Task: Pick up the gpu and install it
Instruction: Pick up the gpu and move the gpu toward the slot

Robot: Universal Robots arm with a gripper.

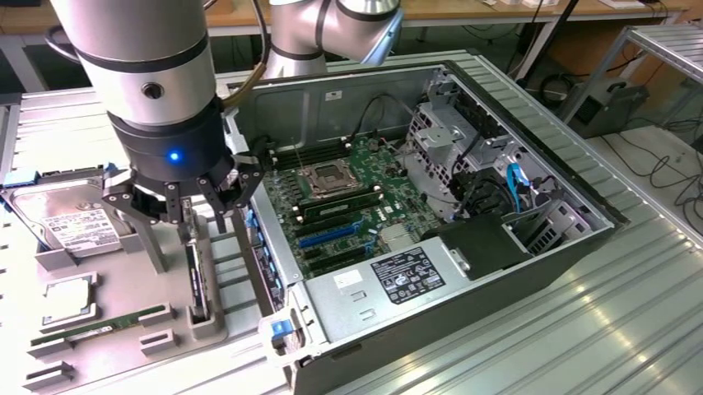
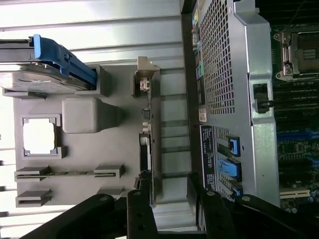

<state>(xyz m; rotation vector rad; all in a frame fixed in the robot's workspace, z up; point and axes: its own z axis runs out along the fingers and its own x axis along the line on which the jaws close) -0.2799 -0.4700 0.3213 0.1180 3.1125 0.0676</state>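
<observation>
Above the gray parts holder [image 1: 115, 333], beside the open computer case [image 1: 329, 103]

The gripper [image 1: 184, 216] hangs with its jaws part open and nothing between them, close over the gpu [image 1: 197, 280]. The gpu stands on edge in a slot of the holder, at the side nearest the case, with the hard drive [image 1: 68, 220] well apart from it.

No wording can be read; print shows only as illegible marks. A white label [image 1: 79, 228] sits on the hard drive [image 1: 39, 203], just beside the jaws of the gripper [image 1: 181, 216], on the exterior view's left; a black label [image 1: 407, 274] with white print and a white sticker [image 1: 349, 278] sit on the power supply [image 1: 329, 303], well apart from the jaws, on the exterior view's right.
</observation>
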